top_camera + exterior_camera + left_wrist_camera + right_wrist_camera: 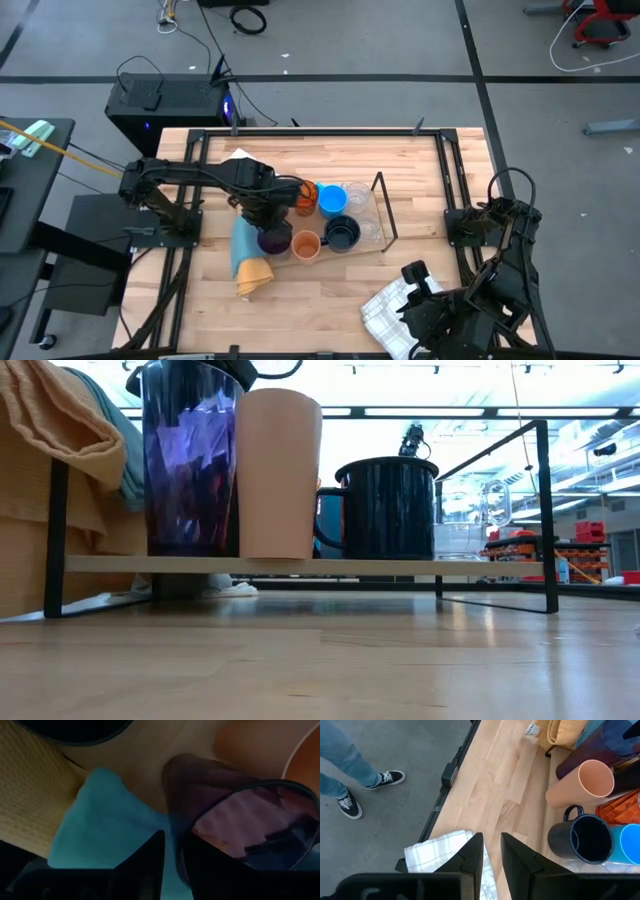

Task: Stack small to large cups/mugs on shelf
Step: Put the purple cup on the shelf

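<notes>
The purple tumbler (pixel 273 240) stands upright on the shelf's board (pixel 300 565) at its left end, beside the peach cup (pixel 278 475) and the dark handled mug (pixel 390 510). Behind them on the shelf are an amber cup (pixel 305 192), a bright blue cup (pixel 332 201) and clear glasses (pixel 358 195). My left gripper (pixel 172 857) is over the tumbler's mouth, part open around its wall. My right gripper (pixel 491 852) is part open and empty at the table's near right corner (pixel 418 290). My left gripper has the purple tumbler's wall at the rim (pixel 172 827) between its two fingers, one finger inside the tumbler and one outside. The fingers come from above, pointing down. The tumbler stands upright with its base on the shelf board (pixel 185 560).
A rolled yellow-and-blue cloth (pixel 248 262) lies against the shelf's left end, close to the tumbler. A white checked towel (pixel 385 305) lies under my right gripper. A person's legs (pixel 345 765) show on the floor beside the table. The table's near middle is bare wood (pixel 320 300).
</notes>
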Tool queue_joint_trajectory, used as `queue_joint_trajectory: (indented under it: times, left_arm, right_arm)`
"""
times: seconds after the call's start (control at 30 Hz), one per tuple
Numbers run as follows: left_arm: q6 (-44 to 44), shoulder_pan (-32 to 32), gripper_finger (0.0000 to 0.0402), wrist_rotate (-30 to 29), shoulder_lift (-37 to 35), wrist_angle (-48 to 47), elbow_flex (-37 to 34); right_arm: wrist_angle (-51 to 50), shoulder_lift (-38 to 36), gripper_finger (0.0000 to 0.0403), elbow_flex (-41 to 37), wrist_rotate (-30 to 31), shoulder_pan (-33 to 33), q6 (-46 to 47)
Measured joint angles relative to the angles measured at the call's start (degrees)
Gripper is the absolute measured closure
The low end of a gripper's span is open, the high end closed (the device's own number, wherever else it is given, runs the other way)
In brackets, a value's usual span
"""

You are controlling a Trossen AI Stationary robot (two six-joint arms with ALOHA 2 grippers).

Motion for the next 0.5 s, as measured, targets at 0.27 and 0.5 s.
queue_joint_trajectory:
  times: [0.27,0.5]
  left_arm:
    - [0.26,0.0,0.0323,-0.02,0.28,-1.75,0.02]
    - [0.76,0.0,0.0311,0.01,0.28,-1.98,0.02]
  right_arm:
    - [-0.1,0.0,0.0329,0.0,-0.02,0.0,0.24]
    - [-0.1,0.0,0.0329,0.0,-0.24,0.0,0.22]
